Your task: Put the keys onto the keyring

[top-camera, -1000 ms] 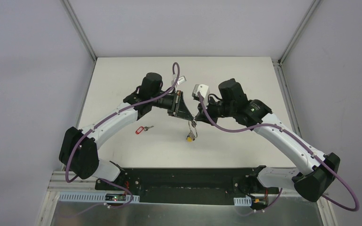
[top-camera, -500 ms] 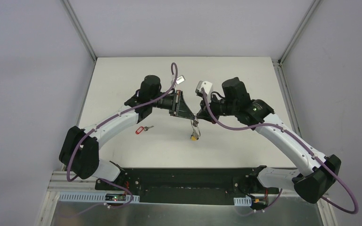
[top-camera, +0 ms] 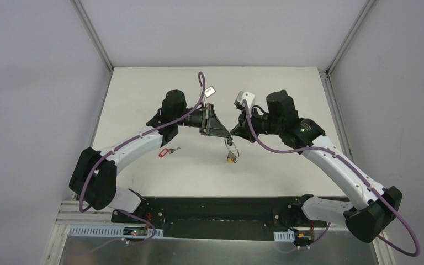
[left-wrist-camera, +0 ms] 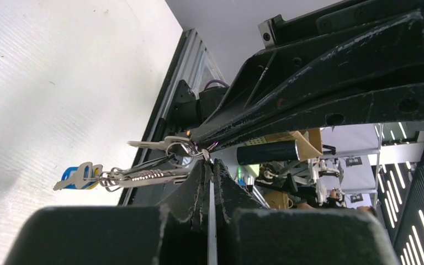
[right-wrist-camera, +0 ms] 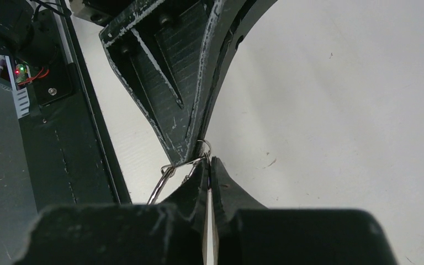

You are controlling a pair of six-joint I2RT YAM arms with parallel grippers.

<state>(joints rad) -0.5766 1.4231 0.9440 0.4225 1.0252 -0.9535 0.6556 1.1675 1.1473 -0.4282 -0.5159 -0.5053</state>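
Observation:
The keyring (top-camera: 231, 146) hangs above the table between my two grippers, its keys and yellow tag (top-camera: 231, 160) dangling below. My left gripper (top-camera: 224, 131) and right gripper (top-camera: 233, 134) meet tip to tip, each shut on the ring's wire. In the left wrist view the ring (left-wrist-camera: 180, 149) sits at my left gripper (left-wrist-camera: 210, 164), with the blue and yellow tags (left-wrist-camera: 80, 175) out to the left. The right wrist view has the wire (right-wrist-camera: 167, 178) entering my right gripper (right-wrist-camera: 207, 161). One of the keys, with a red tag (top-camera: 165, 151), lies on the table under the left arm. The black-tagged key is not visible.
The white table (top-camera: 287, 94) ends at metal rails on the left and right. A black base plate (top-camera: 221, 212) runs along the near edge. In the right wrist view the left gripper's black fingers (right-wrist-camera: 182, 83) fill the space just above my right jaws.
Both grippers have shifted slightly to the right together, carrying the keyring; the yellow tag has swung right with them. The red-tagged key has not moved.

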